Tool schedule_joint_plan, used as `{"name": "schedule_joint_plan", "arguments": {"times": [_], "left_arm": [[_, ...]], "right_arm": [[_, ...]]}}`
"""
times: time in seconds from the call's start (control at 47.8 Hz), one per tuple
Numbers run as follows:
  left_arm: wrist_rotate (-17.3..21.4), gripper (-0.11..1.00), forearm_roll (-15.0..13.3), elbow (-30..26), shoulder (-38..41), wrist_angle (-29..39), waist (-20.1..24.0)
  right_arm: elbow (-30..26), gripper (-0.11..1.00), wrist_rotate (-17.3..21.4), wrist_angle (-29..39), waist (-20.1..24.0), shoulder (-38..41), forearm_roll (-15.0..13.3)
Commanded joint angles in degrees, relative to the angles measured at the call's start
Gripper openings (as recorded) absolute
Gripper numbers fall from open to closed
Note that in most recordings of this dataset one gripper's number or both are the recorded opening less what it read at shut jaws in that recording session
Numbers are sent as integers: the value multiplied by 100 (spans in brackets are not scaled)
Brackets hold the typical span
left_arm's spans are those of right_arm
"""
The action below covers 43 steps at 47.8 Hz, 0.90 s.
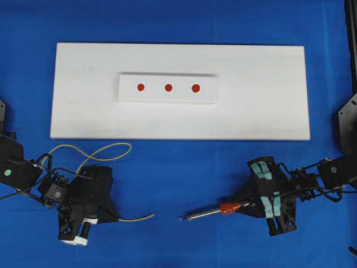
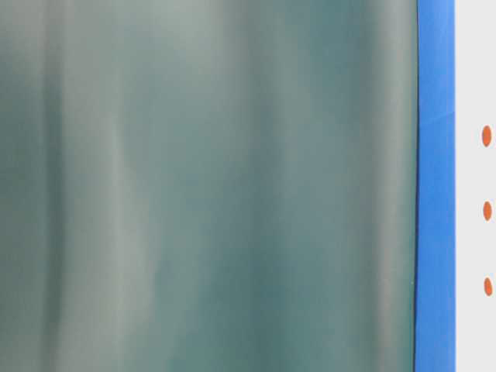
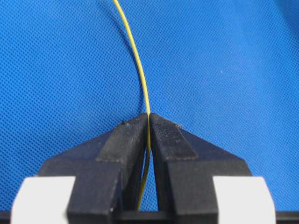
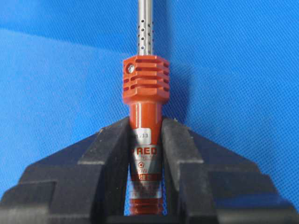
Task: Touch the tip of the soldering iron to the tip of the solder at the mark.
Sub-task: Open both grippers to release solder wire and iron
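Jaws of the left gripper (image 3: 149,122), black with ribbed pads, are pinched on the solder (image 3: 140,74), a thin, smooth yellow wire. Jaws of the right gripper (image 4: 145,128), of the same black wedge shape, are clamped on the handle of the soldering iron (image 4: 145,88).

Solder: in the overhead view the wire (image 1: 106,148) loops loosely behind the left gripper (image 1: 109,218) and its free end runs out to the right, low over the blue cloth-covered tabletop (image 1: 184,178).

Soldering iron (image 1: 223,209): a slim round tool with an orange-red handle, a slotted, ribbed collar and a silver shaft perforated near the collar. Its long axis lies nearly level across the overhead view, tip pointing left toward the solder end; the two tips are apart, both in front of the white board (image 1: 262,111).

White board: flat, rectangular, matte. A smaller white strip (image 1: 128,92) lies on it and carries three round red marks (image 1: 168,87) in a row.

Table-level view: mostly a blurred grey-green surface.
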Motion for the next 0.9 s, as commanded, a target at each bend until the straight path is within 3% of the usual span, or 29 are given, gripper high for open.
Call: {"name": "schedule_joint_plan", "arguments": {"times": [0.0,0.147,0.23,0.293,0.398,0.481,0.586,0.733,0.879], "left_arm": [[0,9,-18,-44,-88,0,-9],[-9,46,-9,-88,-132,141,-18],[-9,71,-18,-97,-211,343,-26],[0,82,-9,-105,-334,571,-35],[35,80,-9,-141,-703,1116,-26],[62,79,-9,-185,-1055,1521,-18],[141,79,-9,-220,-1591,2021,9],[352,79,0,-220,-2364,2637,158],[686,79,9,-70,-2944,2830,483]], "right_arm": [[-88,6,0,-53,35,-44,35],[-114,11,0,-53,35,-35,44],[-141,29,0,-53,35,-44,62],[-167,48,0,-35,9,-70,70],[-149,79,-53,-18,-62,-264,70],[-123,93,-132,97,-158,-571,62],[-114,87,-325,439,-299,-1125,53],[-167,88,-826,1125,-571,-2083,-26],[-123,88,-1257,1626,-1028,-3006,-35]]}}
